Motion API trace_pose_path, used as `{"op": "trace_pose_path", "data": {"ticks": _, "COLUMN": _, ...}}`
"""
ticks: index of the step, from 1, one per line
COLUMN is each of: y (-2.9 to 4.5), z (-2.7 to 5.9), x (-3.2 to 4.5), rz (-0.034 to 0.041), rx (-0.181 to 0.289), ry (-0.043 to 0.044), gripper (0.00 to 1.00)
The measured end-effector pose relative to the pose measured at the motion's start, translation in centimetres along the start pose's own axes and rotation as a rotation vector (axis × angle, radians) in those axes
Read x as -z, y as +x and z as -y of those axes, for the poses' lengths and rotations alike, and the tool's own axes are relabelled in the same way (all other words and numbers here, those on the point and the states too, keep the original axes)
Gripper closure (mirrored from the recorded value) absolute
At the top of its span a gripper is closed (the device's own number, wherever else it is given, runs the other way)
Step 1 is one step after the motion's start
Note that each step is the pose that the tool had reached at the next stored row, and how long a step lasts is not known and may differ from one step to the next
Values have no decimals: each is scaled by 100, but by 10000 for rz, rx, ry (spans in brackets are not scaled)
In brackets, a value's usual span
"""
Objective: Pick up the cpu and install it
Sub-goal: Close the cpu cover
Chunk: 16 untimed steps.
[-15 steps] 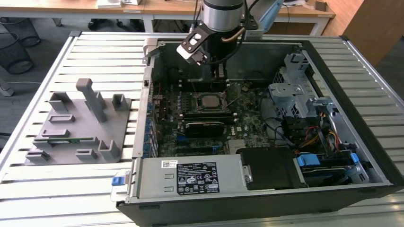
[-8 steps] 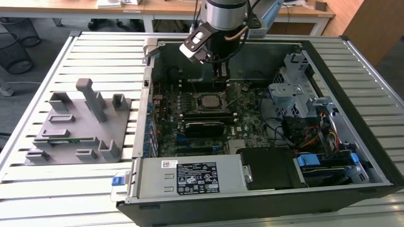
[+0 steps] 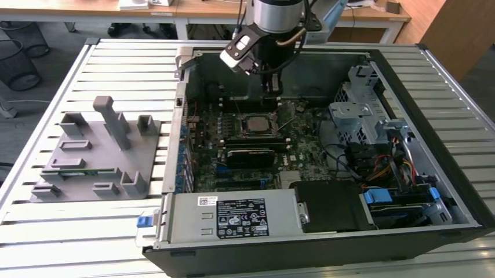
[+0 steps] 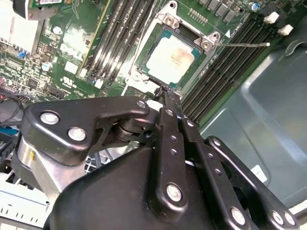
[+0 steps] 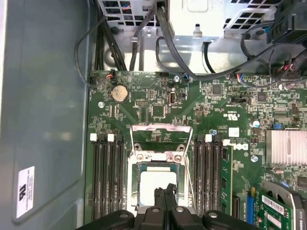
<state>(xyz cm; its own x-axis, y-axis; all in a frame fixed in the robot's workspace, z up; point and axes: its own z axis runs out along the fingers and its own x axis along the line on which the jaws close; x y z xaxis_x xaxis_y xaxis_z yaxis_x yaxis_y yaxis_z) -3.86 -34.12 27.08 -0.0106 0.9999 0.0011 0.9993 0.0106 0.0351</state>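
The cpu (image 3: 254, 123) lies flat in the motherboard socket inside the open computer case (image 3: 452, 191), its silvery top facing up. In both wrist views the cpu (image 4: 170, 58) (image 5: 152, 183) sits framed by the socket's metal bracket. My gripper (image 3: 272, 90) hangs above the board, just behind the socket toward the case's back wall. Its black fingers (image 4: 165, 103) are pressed together with nothing between them, and the tips (image 5: 165, 192) hover over the chip's edge without touching it.
Memory slots (image 5: 108, 177) flank the socket on both sides. A thin lever (image 4: 244, 44) sticks out by the socket. Cables and a drive cage (image 3: 363, 110) fill the exterior view's right; a power supply (image 3: 232, 217) sits in front. A grey fixture (image 3: 93, 150) stands on the table, exterior view's left.
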Motion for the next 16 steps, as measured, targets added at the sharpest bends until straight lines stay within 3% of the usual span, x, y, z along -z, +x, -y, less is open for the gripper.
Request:
{"op": "trace_pose_path", "data": {"ticks": 5, "y": -35, "z": -14, "x": -1, "rz": 0, "rx": -1, "ry": 23, "gripper": 89}}
{"op": "trace_pose_path", "data": {"ticks": 10, "y": -39, "z": -94, "x": -3, "rz": -2, "rx": 1, "ry": 212, "gripper": 89}}
{"op": "trace_pose_path", "data": {"ticks": 16, "y": -80, "z": -98, "x": -3, "rz": -25, "rx": 48, "ry": 214, "gripper": 89}}
